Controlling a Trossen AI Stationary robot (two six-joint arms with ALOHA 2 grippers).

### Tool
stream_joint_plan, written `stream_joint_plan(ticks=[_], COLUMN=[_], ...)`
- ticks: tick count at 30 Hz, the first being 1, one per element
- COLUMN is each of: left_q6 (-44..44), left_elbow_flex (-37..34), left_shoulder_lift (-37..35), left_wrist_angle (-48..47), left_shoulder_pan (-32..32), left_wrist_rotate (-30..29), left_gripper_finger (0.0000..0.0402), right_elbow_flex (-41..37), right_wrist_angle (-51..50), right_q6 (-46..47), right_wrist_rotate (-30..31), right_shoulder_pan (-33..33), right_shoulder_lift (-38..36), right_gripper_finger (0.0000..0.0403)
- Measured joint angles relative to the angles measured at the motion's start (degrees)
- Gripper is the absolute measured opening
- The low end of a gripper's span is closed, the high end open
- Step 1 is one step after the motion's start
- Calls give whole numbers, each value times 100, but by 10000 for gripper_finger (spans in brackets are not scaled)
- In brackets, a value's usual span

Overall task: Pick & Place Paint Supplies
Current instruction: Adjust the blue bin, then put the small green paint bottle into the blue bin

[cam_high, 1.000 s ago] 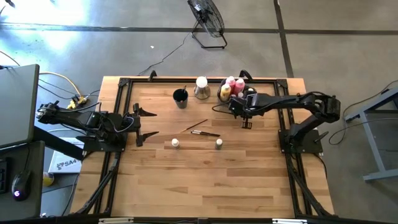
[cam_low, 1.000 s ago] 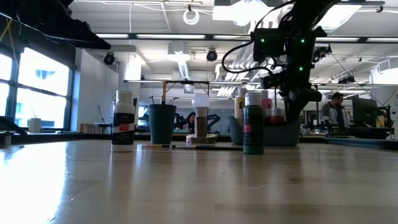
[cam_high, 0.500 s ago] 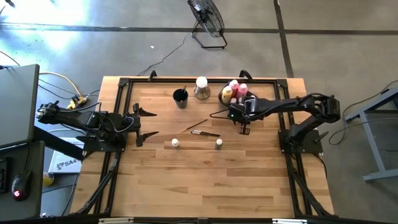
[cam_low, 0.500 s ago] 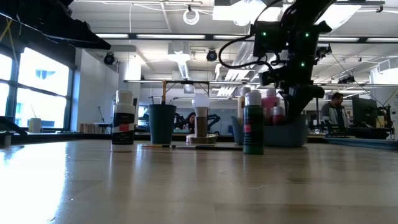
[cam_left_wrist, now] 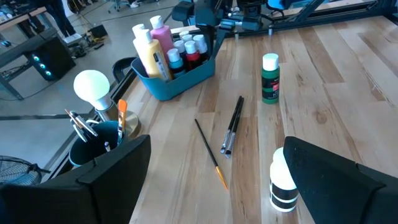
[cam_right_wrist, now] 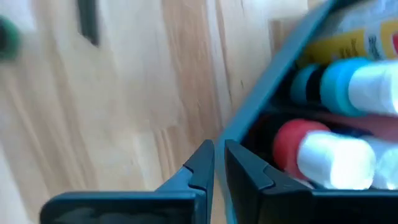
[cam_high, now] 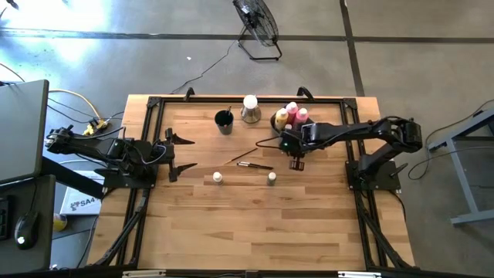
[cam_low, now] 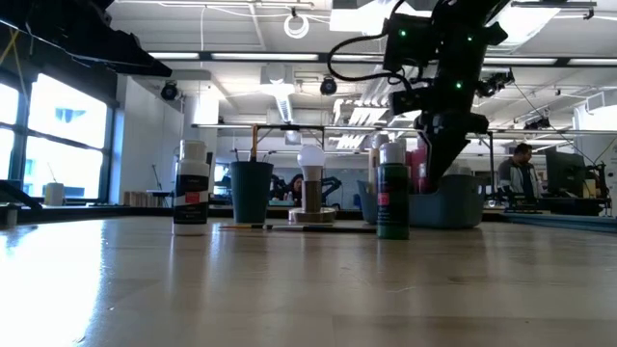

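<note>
- Since a second ago, my right gripper [cam_high: 294,163] slid toward table centre, jaws nearly closed on the bin's rim.
- Brushes [cam_high: 255,165] lie flat mid-table, long axes roughly left-right; one [cam_high: 241,156] angled.
- Left gripper [cam_high: 185,154] waits wide open at the left.

Floor [cam_high: 432,46]: grey concrete, dark seam lines crossing it, pale glare patch at upper left. Black floor fan [cam_high: 258,25] stands beyond the far edge of the wooden table [cam_high: 231,224]; a cable runs from it across the floor. Dark desk [cam_high: 21,131] at left, a mouse [cam_high: 25,228] on it. Grey frame [cam_high: 471,154] at right edge. Low view: tall windows [cam_low: 39,135] at left, bright daylight. Ceiling strip lights [cam_low: 280,58], ducts, hanging cables. A person [cam_low: 523,173] stands far right among workstations.
</note>
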Motion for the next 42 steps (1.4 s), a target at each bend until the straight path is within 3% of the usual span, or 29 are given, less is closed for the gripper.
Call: stream_joint_plan(ticks=[7, 23, 28, 42], left_q6=[0, 0, 0, -135], left_elbow_flex=[-2, -2, -2, -2], left_shoulder_lift=[-1, 0, -1, -1], left_wrist_angle=[0, 0, -2, -84], left_shoulder_pan=[1, 0, -1, -1], left_wrist_rotate=[0, 0, 2, 139], left_gripper_finger=[361, 361, 361, 361], right_elbow_flex=[25, 791, 795, 331], right_wrist_angle=[277, 247, 198, 267], right_q6=[-1, -322, -314, 885], right_wrist_rotate=[-347, 339, 845, 1909], right_shoulder_pan=[1, 467, 723, 1465], right_shoulder_lift=[0, -304, -730, -2616], right_gripper_finger=[31, 30, 6, 2])
